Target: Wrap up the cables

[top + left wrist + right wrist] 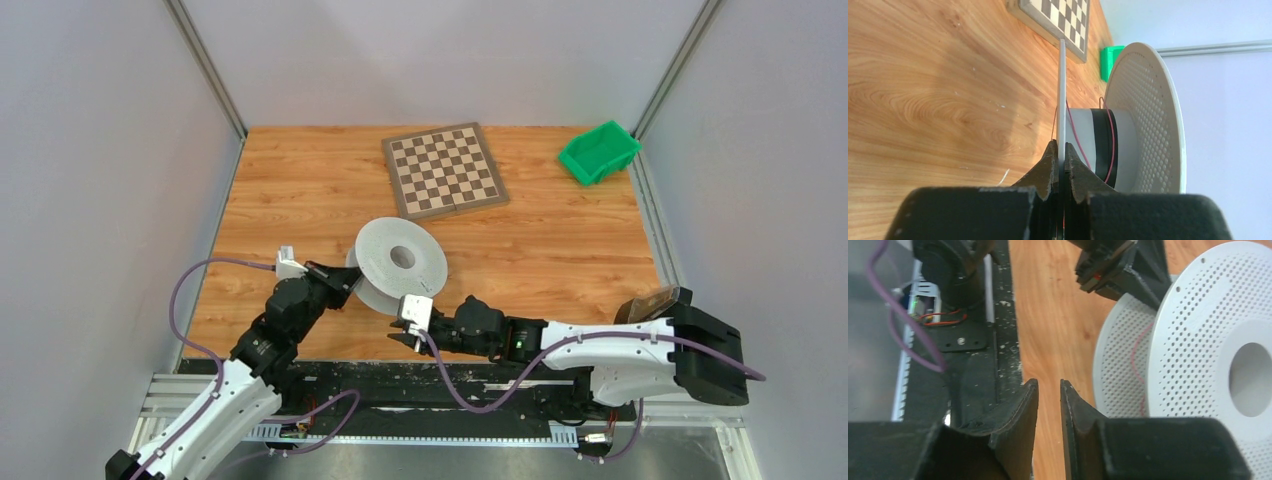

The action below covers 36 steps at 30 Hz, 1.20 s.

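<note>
Left gripper [1060, 156] clamps the probably light, rigid spool [1148, 125] by its flange edge; right gripper [1049, 390], parted and empty, suits pinching the limp cable [1112, 145].

The left arm [235, 385] and right arm [610, 355] have white shells near the bases and black joints farther out. A purple cable [172, 305] trails along each. The fingers [1020, 410] are black wedges.

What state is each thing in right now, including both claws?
White perforated plastic spool: tilted, held by one flange.
Thin red cable: loosely wound on the hub.
Left claw: shut on the spool's flange.
Right claw: slightly open, empty.
Checkered wooden chessboard: lying flat.
Green plastic bin: open side up, looks empty.
</note>
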### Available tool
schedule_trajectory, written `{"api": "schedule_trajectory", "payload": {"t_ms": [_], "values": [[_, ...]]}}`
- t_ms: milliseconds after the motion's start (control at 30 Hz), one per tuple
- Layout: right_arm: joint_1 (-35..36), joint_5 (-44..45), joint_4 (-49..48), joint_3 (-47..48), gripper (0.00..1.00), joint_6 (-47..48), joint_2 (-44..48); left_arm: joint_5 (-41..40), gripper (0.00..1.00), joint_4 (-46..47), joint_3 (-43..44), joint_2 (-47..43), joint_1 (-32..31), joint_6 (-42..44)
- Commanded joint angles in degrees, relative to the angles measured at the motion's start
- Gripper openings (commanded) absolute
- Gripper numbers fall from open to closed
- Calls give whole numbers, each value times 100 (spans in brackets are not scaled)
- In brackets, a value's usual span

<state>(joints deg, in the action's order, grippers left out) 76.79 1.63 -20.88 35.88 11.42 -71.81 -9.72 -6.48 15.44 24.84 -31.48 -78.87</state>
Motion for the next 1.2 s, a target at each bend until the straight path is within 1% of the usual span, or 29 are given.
{"api": "schedule_trajectory", "payload": {"t_ms": [0,100,200,267,433,500,600,667,733,800,867,933,967,1000,1033,1100,1167], "values": [[9,-680,411,19,26,-429,437,-5,0,841,-58,-216,-10,219],[2,-363,781,151,28,-545,689,189,0,1117,-81,-264,-9,370],[3,-169,946,218,29,-736,989,277,0,1121,-13,-282,-14,461],[-2,119,1131,283,29,-924,1153,326,0,1118,28,-302,-10,496],[-3,633,1740,608,30,-1793,1604,369,0,1111,119,-404,-7,612],[-4,989,1893,711,31,-2216,1849,355,0,1086,138,-437,-7,662],[-73,1359,2034,800,32,-2380,2327,351,0,1030,170,-476,-15,744],[-281,1521,2056,807,33,-2331,2690,346,0,913,243,-492,-8,777],[-773,1447,2062,771,36,-2316,3016,366,0,833,297,-501,-7,824],[-1523,991,2320,695,38,-2397,3251,392,0,799,332,-506,-12,832],[-2407,319,2451,572,40,-2552,3382,422,0,783,357,-502,-9,822],[-3329,-605,2532,426,41,-2835,3411,471,0,769,400,-484,-10,855],[-3754,-1297,2517,330,41,-2981,3386,488,0,757,416,-470,-8,871],[-4235,-1803,2452,213,42,-3160,3305,530,0,756,440,-453,-12,877],[-4701,-2432,2325,80,43,-3335,3190,549,0,765,450,-445,-12,881],[-5510,-3648,1663,-303,43,-3746,2838,610,0,801,472,-441,-11,871],[-6037,-4578,917,-683,43,-4111,2379,664,0,851,473,-437,-13,839]]}}
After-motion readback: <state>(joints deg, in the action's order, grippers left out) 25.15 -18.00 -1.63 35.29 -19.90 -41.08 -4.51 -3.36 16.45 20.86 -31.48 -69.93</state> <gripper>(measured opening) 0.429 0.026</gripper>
